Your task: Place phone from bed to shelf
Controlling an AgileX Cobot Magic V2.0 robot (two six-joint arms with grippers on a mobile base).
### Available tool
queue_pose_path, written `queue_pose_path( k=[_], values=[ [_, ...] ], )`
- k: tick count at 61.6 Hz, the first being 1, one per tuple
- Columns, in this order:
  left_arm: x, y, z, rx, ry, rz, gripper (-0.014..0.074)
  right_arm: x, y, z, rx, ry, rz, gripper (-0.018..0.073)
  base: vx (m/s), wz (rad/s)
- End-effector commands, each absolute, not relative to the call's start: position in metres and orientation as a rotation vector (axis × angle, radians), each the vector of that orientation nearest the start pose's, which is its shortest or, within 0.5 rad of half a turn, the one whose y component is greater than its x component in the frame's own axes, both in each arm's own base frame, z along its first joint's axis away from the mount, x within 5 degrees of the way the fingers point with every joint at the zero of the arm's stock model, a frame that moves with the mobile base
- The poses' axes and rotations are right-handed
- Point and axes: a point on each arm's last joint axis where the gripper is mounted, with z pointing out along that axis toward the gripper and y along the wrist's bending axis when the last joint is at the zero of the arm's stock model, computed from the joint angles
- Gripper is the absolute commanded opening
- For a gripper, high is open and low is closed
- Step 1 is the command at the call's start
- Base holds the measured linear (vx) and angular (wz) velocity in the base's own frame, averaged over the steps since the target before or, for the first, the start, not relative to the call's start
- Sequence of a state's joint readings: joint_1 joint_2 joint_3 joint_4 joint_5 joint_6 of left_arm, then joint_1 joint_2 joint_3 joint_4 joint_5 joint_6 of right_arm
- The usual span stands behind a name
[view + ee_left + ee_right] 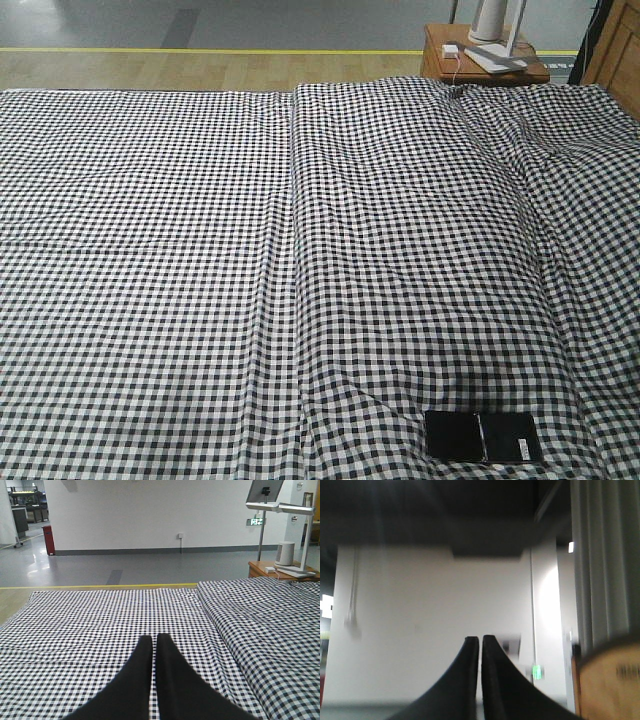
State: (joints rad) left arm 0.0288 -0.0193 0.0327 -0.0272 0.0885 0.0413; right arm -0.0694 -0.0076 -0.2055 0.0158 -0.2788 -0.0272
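Unheld phone (483, 437) lies flat on bed (200, 250). Clenched, empty: left pincer (152, 641), right pincer (480, 641). Advice: open right one, descend steeply, pinch across the narrow width.

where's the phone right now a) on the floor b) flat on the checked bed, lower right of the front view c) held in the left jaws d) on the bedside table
b: the phone lies flat on the bed at the lower right of the front view, far from the bedside table.
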Motion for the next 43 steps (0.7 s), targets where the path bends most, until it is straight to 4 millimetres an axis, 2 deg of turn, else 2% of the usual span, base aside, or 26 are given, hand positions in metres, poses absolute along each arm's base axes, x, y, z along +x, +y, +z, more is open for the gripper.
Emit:
queue_pose_path(
  k=[1,6,12,22,32,36,43],
  values=[
    [0.054,0.001,0.211,-0.022,1.482,0.016,0.0001,0.008,-0.001,0.358,0.016,0.834,-0.111,-0.0005,0.00,0.00],
    [0.054,0.001,0.211,-0.022,1.482,0.016,0.0001,0.010,-0.001,0.384,0.016,0.864,-0.110,-0.0005,0.00,0.00],
    [0.054,0.001,0.211,-0.022,1.482,0.016,0.0001,0.022,-0.002,0.410,0.017,0.975,-0.107,-0.0004,0.00,0.00],
    [0.054,0.001,0.211,-0.022,1.482,0.016,0.0001,0.053,-0.004,0.434,0.027,1.216,-0.089,0.0019,0.00,0.00],
    [0.054,0.001,0.211,-0.022,1.482,0.016,0.0001,0.085,-0.006,0.435,0.031,1.459,-0.082,0.0097,0.00,0.00],
    [0.054,0.001,0.211,-0.022,1.482,0.016,0.0001,0.098,-0.007,0.428,0.036,1.545,-0.073,0.0151,0.00,0.00],
    [0.054,0.001,0.211,-0.022,1.482,0.016,0.0001,0.116,-0.008,0.413,0.039,1.701,-0.066,0.0298,0.00,0.00]
  ],
)
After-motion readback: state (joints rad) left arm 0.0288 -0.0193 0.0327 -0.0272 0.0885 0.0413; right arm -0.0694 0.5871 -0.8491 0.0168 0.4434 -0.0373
